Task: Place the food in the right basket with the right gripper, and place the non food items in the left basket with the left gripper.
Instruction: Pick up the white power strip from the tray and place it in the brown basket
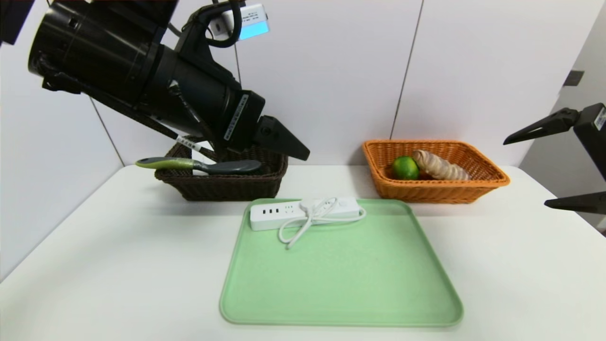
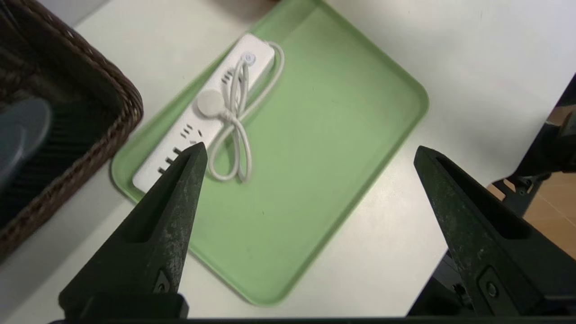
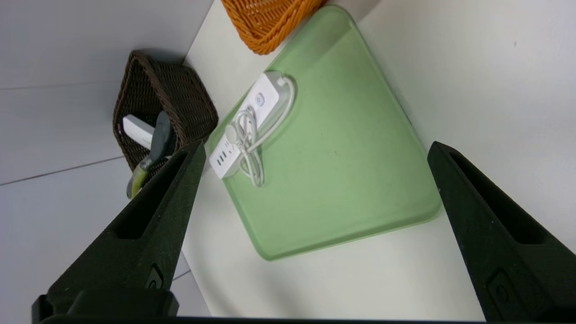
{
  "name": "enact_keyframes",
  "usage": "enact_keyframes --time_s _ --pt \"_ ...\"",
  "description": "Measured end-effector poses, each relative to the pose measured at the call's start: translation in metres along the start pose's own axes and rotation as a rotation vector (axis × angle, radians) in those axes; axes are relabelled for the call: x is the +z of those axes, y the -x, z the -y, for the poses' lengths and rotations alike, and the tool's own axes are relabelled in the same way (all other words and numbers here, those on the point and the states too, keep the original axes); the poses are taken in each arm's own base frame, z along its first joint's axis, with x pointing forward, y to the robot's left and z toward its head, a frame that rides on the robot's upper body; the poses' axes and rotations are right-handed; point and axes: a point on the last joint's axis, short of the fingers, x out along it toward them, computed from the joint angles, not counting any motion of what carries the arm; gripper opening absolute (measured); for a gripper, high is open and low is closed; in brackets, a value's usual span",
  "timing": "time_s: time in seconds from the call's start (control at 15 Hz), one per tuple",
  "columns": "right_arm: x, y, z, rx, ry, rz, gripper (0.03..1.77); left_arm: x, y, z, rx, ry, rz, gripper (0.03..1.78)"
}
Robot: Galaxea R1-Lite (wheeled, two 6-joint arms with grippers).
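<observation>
Nearly sorted, with the white power strip with its looped cord (image 1: pixel 279 214) left to be moved.
Head view: relative to the pale green rectangular tray (image 1: pixel 341 279), the strip is set along its far edge; beyond its left corner, the black left gripper (image 2: pixel 309 150) is held high beside the dark brown wicker basket (image 1: pixel 227 190), presumably for the strip; beyond its right corner, food is kept in the orange wicker basket (image 1: pixel 440 195); off its right side, the black right gripper (image 1: pixel 524 171) is parked, spread and empty. Left wrist view: jaws are parted, nothing gripped.
</observation>
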Motion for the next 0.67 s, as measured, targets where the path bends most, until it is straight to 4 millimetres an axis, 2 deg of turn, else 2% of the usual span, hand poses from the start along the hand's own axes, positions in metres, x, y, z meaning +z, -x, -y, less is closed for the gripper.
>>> enact_keyframes --time_s 0.2,0.33,0.67 --pt "0.000 0.001 0.001 0.012 -0.007 -0.012 1.71 -0.009 -0.002 0.003 -0.019 0.016 -0.052 1.65" --pt "0.002 0.001 -0.001 0.036 -0.002 0.003 1.71 -0.016 -0.011 0.000 -0.052 0.015 -0.087 1.66" --pt "0.006 -0.002 -0.004 0.083 0.013 0.029 1.71 -0.053 -0.070 -0.025 -0.145 0.004 -0.157 1.68"
